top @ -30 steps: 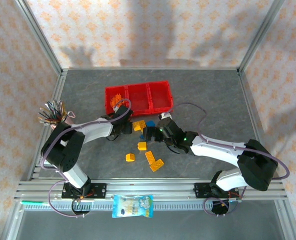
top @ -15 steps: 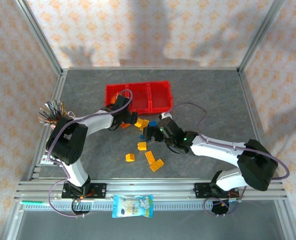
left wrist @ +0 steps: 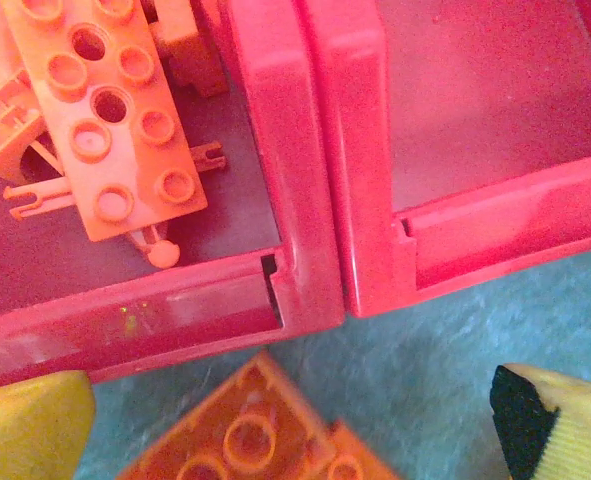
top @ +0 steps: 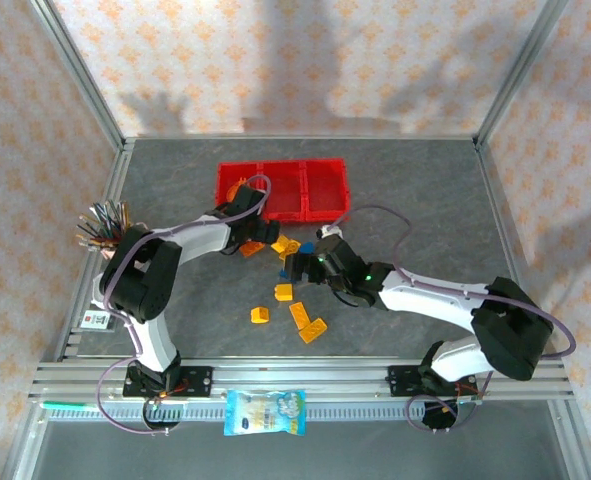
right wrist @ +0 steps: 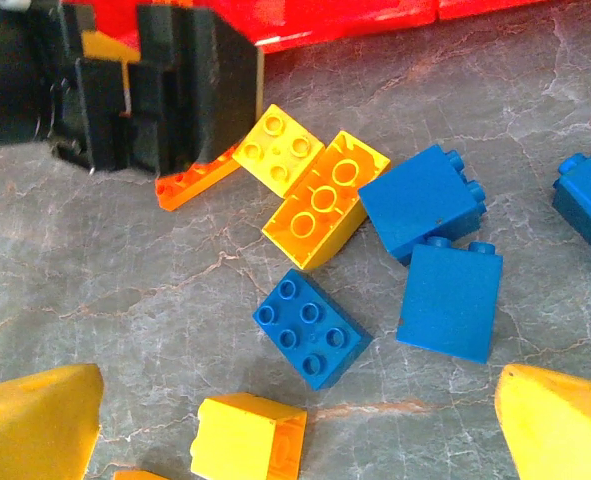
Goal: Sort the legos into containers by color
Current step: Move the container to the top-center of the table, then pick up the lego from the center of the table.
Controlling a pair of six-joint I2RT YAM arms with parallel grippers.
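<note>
— Between the fingers [left wrist: 25, 430] of the left gripper [left wrist: 295, 430], what was there?

— Nothing was held. Its jaws stood wide apart. Two orange bricks [left wrist: 255, 440] lay on the table [top: 425, 200] under them, just beside the near wall of the containers [left wrist: 315, 200].

— And the right gripper [right wrist: 295, 425]?

— It was also spread fully, with nothing in its hold. A blue brick [right wrist: 312, 327] lay on the table between its two yellow fingertips, apart from both. A small yellow brick [right wrist: 247, 435] lay closer to the camera.

— What lay further out?

— Beyond the blue one, a pale yellow brick [right wrist: 280, 150] touched a deeper yellow brick [right wrist: 325, 200]. To their right were a second blue brick [right wrist: 422, 200] and a third blue brick [right wrist: 450, 300].

— Where did the containers stand?

— They stood in a row near the middle of the table, behind the loose legos [top: 285, 292]. The left bin held an orange studded plate [left wrist: 110, 120] among other orange pieces. A cup of pens [top: 105, 225] stood at the left edge, and a snack packet [top: 265, 412] lay on the front rail.
</note>
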